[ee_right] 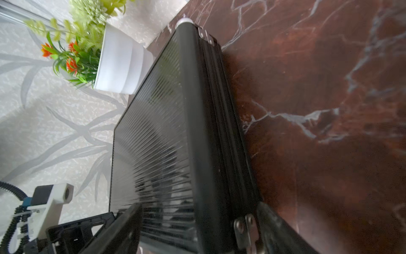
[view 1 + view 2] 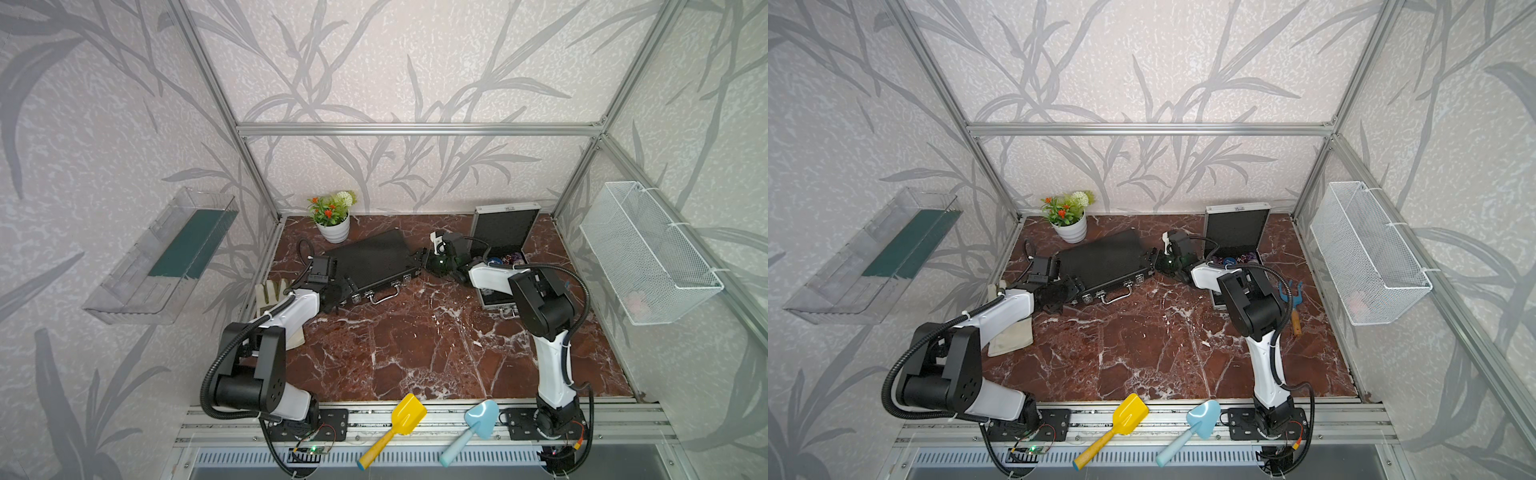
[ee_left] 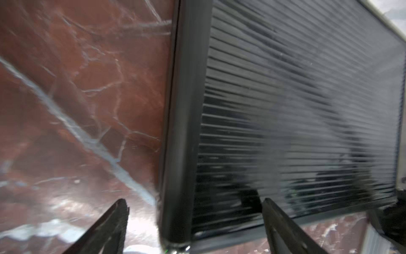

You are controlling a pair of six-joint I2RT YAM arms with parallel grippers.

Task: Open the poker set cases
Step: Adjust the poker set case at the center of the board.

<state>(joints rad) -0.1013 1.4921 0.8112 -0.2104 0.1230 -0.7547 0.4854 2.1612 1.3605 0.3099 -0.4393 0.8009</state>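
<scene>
black case: [image 2: 370, 262] shut, lying flat mid-table between both arms, handle toward the robot
silver case: [image 2: 505, 232] already open, lid upright, at the back right
left gripper: [image 3: 193, 222] jaws wide, straddling the case's corner edge, nothing clamped
right gripper: [image 1: 197, 226] jaws spread over the opposite end; grip not clear
advice: steady both ends, free the front latches, then lift the lid evenly
arms: both low, reaching inward
</scene>
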